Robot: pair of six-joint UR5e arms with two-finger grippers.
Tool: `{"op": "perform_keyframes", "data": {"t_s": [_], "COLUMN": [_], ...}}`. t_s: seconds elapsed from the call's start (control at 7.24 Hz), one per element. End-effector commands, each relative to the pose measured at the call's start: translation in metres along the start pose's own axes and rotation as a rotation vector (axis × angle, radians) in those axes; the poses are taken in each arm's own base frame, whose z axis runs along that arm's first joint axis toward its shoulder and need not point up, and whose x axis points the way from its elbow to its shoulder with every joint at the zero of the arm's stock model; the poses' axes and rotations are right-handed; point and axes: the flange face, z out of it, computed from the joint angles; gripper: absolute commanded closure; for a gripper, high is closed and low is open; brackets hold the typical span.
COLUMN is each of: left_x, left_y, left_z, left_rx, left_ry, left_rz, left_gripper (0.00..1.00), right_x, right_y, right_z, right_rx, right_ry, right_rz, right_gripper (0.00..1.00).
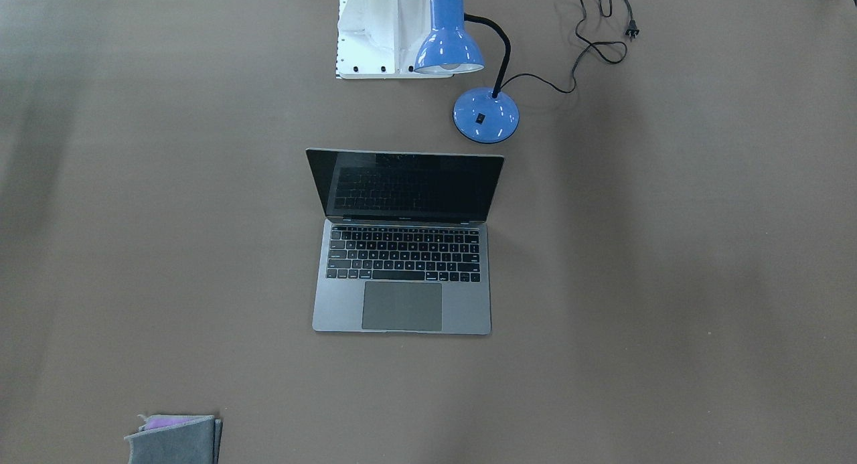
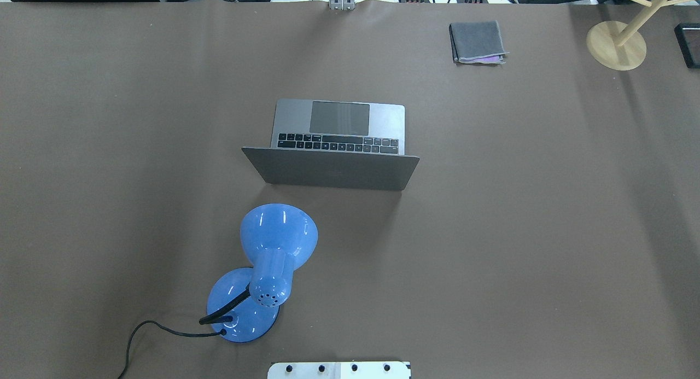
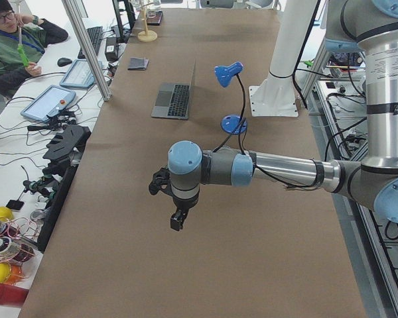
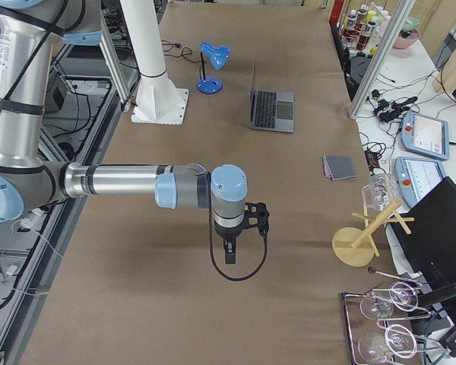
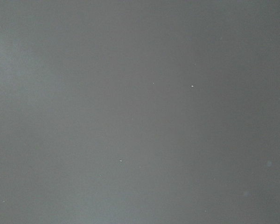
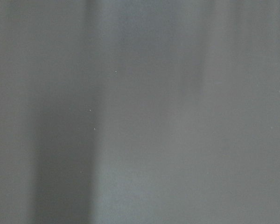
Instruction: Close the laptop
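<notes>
**Grey laptop [image 2: 333,171] open at centre of bench [image 2: 547,231]**

Over the left end hangs the left claw [image 3: 177,222], laptop to its right. Hinge runs left-right, screen facing the far edge. At the right end hangs the right claw [image 4: 229,255], equally remote. Both claws are open.

laptop [image 1: 402,276] | grey, black keys | lid open, upright | flat, mid-table
</notes>
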Motion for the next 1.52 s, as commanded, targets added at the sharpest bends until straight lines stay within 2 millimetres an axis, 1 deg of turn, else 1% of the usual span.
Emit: {"op": "perform_keyframes", "data": {"t_s": [0.0, 0.14, 0.28, 0.41, 0.55, 0.69, 0.97, 1.11, 1.24, 1.38], "left_x": [0.002, 0.007, 0.007, 0.003, 0.005, 0.006, 0.008, 0.014, 0.03, 0.051], "left_y": [-0.015, -0.036, -0.048, -0.06, -0.062, -0.059, -0.066, -0.073, -0.077, -0.083], "left_z": [-0.008, -0.021, -0.026, -0.027, -0.03, -0.029, -0.031, -0.032, -0.031, -0.031], "left_rx": [0.021, 0.065, 0.13, 0.192, 0.209, 0.243, 0.278, 0.284, 0.299, 0.319], "left_ry": [-0.004, -0.019, -0.046, -0.064, -0.061, -0.072, -0.081, -0.042, 0.08, 0.182], "left_rz": [0.019, 0.062, 0.128, 0.181, 0.143, 0.169, 0.201, 0.184, 0.106, 0.067], "left_gripper": [0.01, 0.01, 0.01, 0.01, 0.01, 0.01, 0.01, 0.01, 0.02, 0.02], "right_x": [-0.012, -0.017, -0.022, -0.029, -0.035, -0.037, -0.061, -0.076, -0.096, -0.114], "right_y": [-0.012, -0.018, -0.024, -0.033, -0.042, -0.04, -0.043, -0.047, -0.053, -0.055], "right_z": [-0.013, -0.018, -0.022, -0.03, -0.035, -0.034, -0.022, -0.026, -0.026, -0.023], "right_rx": [0.125, 0.151, 0.164, 0.182, 0.2, 0.197, 0.162, 0.149, 0.148, 0.153], "right_ry": [-0.004, -0.02, -0.035, -0.042, -0.056, -0.085, -0.209, -0.28, -0.348, -0.36], "right_rz": [-0.099, -0.12, -0.133, -0.151, -0.172, -0.173, -0.19, -0.116, -0.099, -0.07], "right_gripper": [0.0, 0.0, 0.0, 0.0, 0.0, 0.01, 0.01, 0.01, 0.01, 0.01]}}
